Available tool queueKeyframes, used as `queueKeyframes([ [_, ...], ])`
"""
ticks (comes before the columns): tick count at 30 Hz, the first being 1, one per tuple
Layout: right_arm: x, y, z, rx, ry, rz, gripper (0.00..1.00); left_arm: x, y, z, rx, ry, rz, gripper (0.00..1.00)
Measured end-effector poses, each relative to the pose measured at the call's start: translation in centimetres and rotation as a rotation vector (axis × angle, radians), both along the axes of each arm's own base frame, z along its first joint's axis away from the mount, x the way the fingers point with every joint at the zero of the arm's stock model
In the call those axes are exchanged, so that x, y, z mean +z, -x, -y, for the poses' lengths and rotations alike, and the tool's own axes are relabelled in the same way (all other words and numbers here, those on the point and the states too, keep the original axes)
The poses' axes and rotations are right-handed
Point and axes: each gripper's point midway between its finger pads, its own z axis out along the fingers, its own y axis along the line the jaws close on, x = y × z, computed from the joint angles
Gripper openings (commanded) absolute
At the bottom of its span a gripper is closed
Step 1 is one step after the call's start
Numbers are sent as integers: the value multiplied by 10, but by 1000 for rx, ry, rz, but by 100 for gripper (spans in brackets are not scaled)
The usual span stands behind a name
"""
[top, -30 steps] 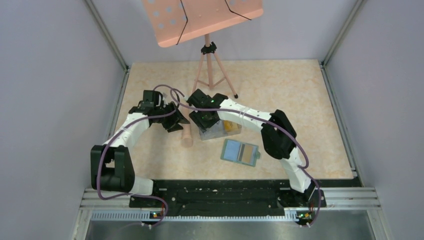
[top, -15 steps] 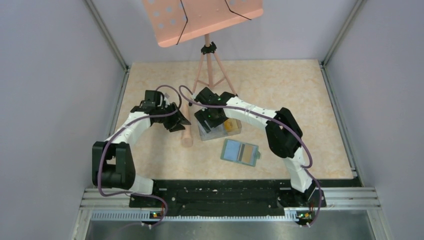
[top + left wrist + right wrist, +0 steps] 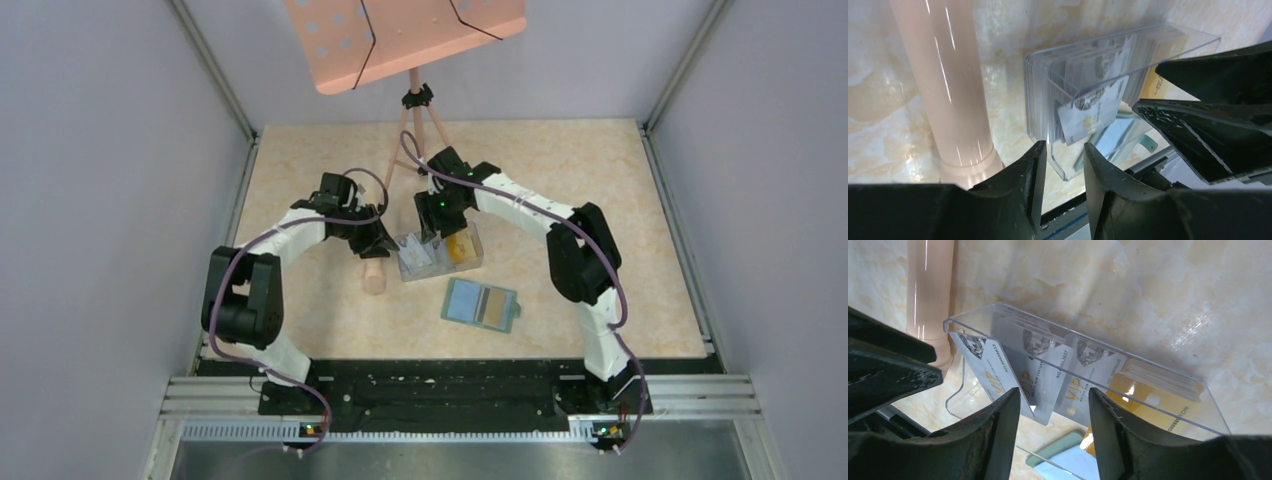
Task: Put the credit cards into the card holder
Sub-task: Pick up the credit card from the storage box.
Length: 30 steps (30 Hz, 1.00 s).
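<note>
The credit cards stand on edge in a clear plastic box (image 3: 470, 240): white-grey VIP cards (image 3: 1048, 375) lean at its left, orange-yellow ones (image 3: 1153, 405) are stacked at its right. The card holder (image 3: 481, 305) lies open on the table in front of the box, pale blue sleeves up. My left gripper (image 3: 385, 246) sits at the box's left end, jaws apart, with the box's near corner (image 3: 1064, 167) between its fingertips (image 3: 1037, 165). My right gripper (image 3: 1054, 397) hovers open above the white-grey cards, holding nothing.
A pink cylinder (image 3: 374, 275) rests on the table just left of the box, close beside my left gripper (image 3: 1064, 150). The pink music stand (image 3: 400, 35) stands at the back. Grey walls close in both sides.
My left arm has swung right to the box's left end and its jaws have narrowed. My right gripper has shifted a little over the box's left part toward the far side.
</note>
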Motion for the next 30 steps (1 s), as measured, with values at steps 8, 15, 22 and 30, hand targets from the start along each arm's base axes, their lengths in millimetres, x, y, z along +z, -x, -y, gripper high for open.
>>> queueKeyframes([
  [8,6,5,-11,12,-75,-45,42,-22,-12,11,-30,-62,-16,28],
  [15,10,12,-23,40,-142,-86,26,-32,-10,13,-54,-93,-33,12],
  [22,12,19,-30,63,-183,-121,16,-32,-11,15,-64,-102,-28,8],
  [30,12,20,-33,73,-201,-133,21,-32,-12,16,-70,-103,-30,6],
])
